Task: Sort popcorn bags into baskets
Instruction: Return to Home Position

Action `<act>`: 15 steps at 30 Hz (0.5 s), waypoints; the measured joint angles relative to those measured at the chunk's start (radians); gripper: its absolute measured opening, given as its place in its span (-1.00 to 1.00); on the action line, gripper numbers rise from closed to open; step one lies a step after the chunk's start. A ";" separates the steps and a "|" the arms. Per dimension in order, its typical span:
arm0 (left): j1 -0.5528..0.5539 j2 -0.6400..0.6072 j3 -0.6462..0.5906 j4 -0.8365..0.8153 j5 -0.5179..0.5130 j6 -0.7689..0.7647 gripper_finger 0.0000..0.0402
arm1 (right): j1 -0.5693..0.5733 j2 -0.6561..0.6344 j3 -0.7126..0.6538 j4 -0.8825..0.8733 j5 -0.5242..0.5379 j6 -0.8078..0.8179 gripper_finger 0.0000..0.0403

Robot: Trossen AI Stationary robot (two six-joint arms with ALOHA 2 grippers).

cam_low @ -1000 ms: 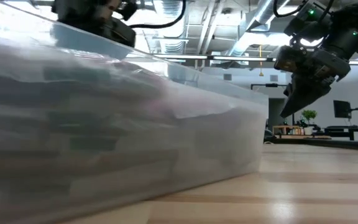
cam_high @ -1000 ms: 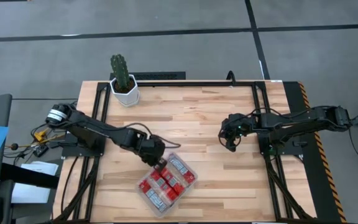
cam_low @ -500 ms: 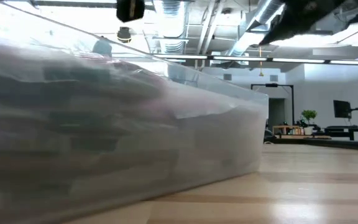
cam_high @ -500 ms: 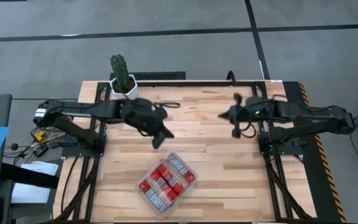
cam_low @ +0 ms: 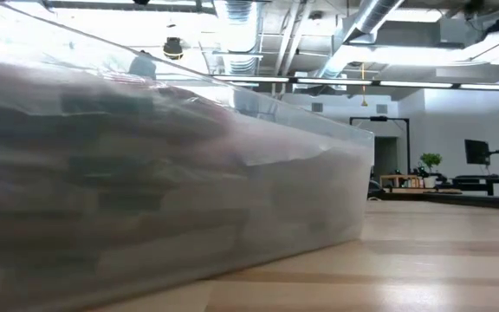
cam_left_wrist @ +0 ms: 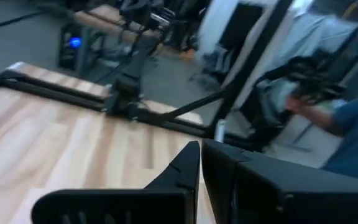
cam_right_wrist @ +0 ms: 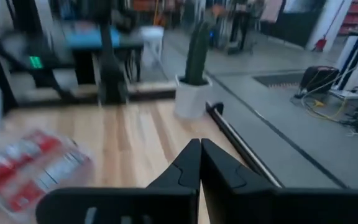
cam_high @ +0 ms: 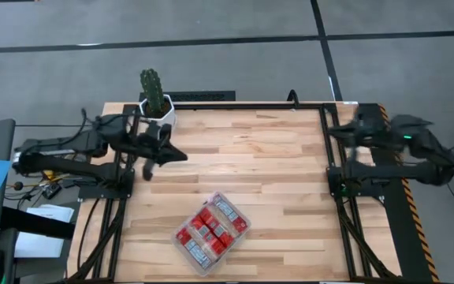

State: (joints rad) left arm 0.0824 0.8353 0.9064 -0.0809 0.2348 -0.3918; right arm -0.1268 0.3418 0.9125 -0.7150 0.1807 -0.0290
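The clear plastic tray (cam_high: 211,231) sits near the table's near edge, holding several red popcorn packets (cam_high: 208,229) that lie flat inside it. In the low view its cloudy wall (cam_low: 189,173) fills the left of the picture. The right wrist view shows the tray (cam_right_wrist: 30,168) at the lower left. My left gripper (cam_high: 178,155) is shut and empty over the table's far left part, near the cactus pot; its own view shows the shut fingers (cam_left_wrist: 199,149). My right gripper (cam_high: 334,132) hovers at the right edge, shut and empty (cam_right_wrist: 200,146). No loose packets show on the table.
A white pot with a cactus (cam_high: 158,102) stands at the far left corner, also seen in the right wrist view (cam_right_wrist: 194,81). Black frame rails (cam_high: 329,150) run along both table sides. A person's hand (cam_left_wrist: 297,106) and blue sleeve show beyond the table.
My left gripper has risen from the tray's far corner and drawn back toward the far left, ending near the cactus. My right gripper has pulled back from mid-table toward the right edge. Both have left the low view. The tray and packets have stayed put.
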 joint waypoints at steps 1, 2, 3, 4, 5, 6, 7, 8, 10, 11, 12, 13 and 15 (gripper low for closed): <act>0.014 -0.036 -0.057 0.056 0.032 -0.015 -0.97 | -0.001 -0.045 -0.001 -0.013 -0.003 0.034 -0.81; 0.027 -0.069 -0.115 0.110 0.064 -0.033 -0.97 | 0.000 -0.098 -0.001 -0.020 -0.015 0.075 -0.80; 0.036 -0.098 -0.172 0.172 0.089 -0.051 -0.97 | 0.001 -0.147 -0.006 -0.022 -0.027 0.114 -0.80; 0.041 -0.127 -0.230 0.233 0.110 -0.073 -0.97 | 0.003 -0.193 -0.018 -0.013 -0.034 0.147 -0.79; 0.046 -0.157 -0.287 0.283 0.136 -0.097 -0.97 | 0.002 -0.236 -0.038 0.011 -0.048 0.173 -0.79; 0.049 -0.181 -0.342 0.335 0.158 -0.116 -0.97 | 0.001 -0.278 -0.065 0.024 -0.058 0.197 -0.79; 0.052 -0.205 -0.397 0.394 0.165 -0.138 -0.97 | 0.001 -0.317 -0.099 0.021 -0.060 0.222 -0.78; 0.055 -0.228 -0.448 0.445 0.164 -0.165 -0.97 | 0.001 -0.341 -0.133 0.023 -0.060 0.247 -0.78; 0.059 -0.271 -0.547 0.548 0.161 -0.209 -0.97 | 0.000 -0.335 -0.196 0.033 -0.072 0.303 -0.78; 0.059 -0.291 -0.591 0.599 0.159 -0.226 -0.97 | 0.002 -0.334 -0.220 0.006 -0.079 0.318 -0.78; 0.059 -0.307 -0.633 0.657 0.157 -0.242 -0.97 | 0.008 -0.329 -0.255 0.042 -0.080 0.321 -0.78; 0.059 -0.323 -0.669 0.706 0.151 -0.260 -0.97 | 0.011 -0.311 -0.297 0.132 -0.107 0.324 -0.78; 0.059 -0.365 -0.746 0.780 0.149 -0.298 -0.97 | 0.014 -0.303 -0.403 0.245 -0.183 0.350 -0.78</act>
State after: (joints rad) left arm 0.1413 0.4704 0.1601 0.6991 0.3833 -0.6897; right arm -0.1130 0.0387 0.5100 -0.4701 -0.0025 0.3208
